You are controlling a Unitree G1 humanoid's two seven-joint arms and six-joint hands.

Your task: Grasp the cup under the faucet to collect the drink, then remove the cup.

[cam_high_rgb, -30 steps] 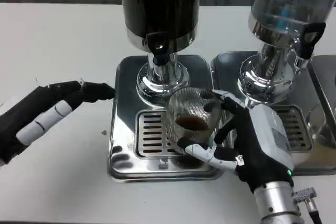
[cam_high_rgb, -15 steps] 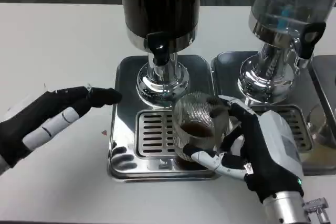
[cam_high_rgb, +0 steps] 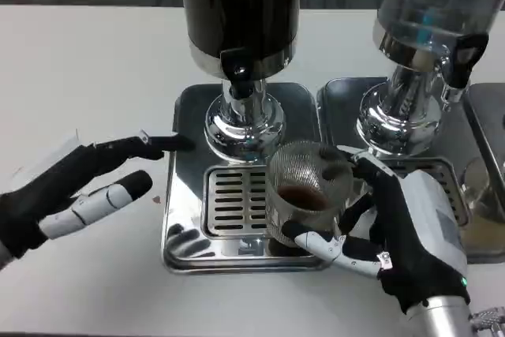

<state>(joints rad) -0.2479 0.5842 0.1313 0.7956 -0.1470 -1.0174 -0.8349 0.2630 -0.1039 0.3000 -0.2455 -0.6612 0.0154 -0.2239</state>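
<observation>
Gripping the cup (cam_high_rgb: 306, 192), the right hand (cam_high_rgb: 394, 230) wraps it from the right side, with one finger curled under its near edge and others reaching round behind it. The cup is a clear textured glass with a little dark drink in the bottom. It sits over the right end of the slotted grate (cam_high_rgb: 233, 201) of the drip tray (cam_high_rgb: 181, 234), a bit to the right of and nearer than the black faucet (cam_high_rgb: 239, 65). The faucet sticks out of the dark dispenser (cam_high_rgb: 241, 5), which stands on a shiny round base on the tray.

Off to the left, the left hand (cam_high_rgb: 79, 191) is held well above the white table (cam_high_rgb: 87, 69) with nothing in it, its fingers stretched out and apart. Its longest black fingertip reaches over the left edge of the tray, without touching the metal.

To the right stands a second dispenser (cam_high_rgb: 430, 5), clear and silver, on its own tray (cam_high_rgb: 343, 108), just behind the right hand
</observation>
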